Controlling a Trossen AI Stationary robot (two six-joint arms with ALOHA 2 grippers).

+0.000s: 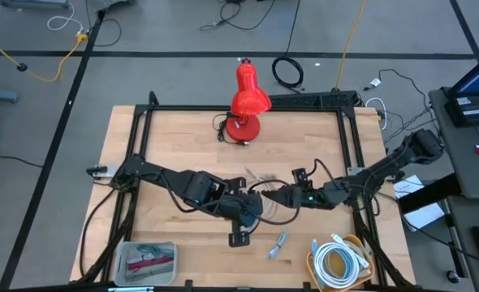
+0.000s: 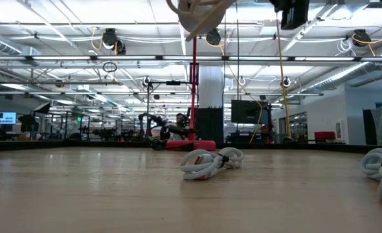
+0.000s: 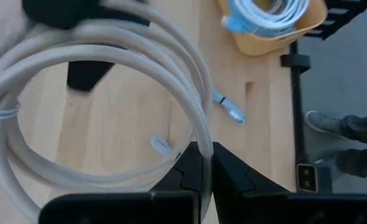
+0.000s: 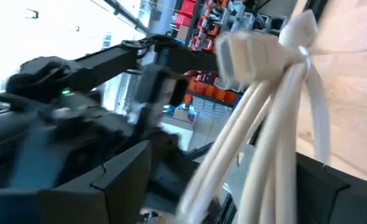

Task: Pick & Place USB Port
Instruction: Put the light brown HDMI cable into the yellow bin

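A coil of beige USB cable (image 1: 260,185) hangs above the table's middle, with my left gripper (image 1: 246,204) shut on it. The loop (image 3: 109,81) spreads wide in the left wrist view. My right gripper (image 4: 224,155) is open and comes in level from the table's right. Its fingers stand on either side of the coil's tied bundle (image 4: 258,124), below a plug (image 4: 246,50). I cannot tell whether they touch it. In the low view the coil (image 2: 201,16) is lifted clear at the top edge. My left gripper pinches the coil's strands (image 3: 199,134) between its two shut fingers at one spot on the loop's rim. The fingers slant down from the table's left and lie across the strands. The coil is lifted clear of the table, and its loop spreads out beyond the fingertips.
A small bundled cable (image 1: 278,243) lies on the wood near the front. A yellow bowl (image 1: 355,243) holding a white cable stands at the front right, a tray (image 1: 146,259) at the front left, and a red lamp (image 1: 248,101) at the back centre.
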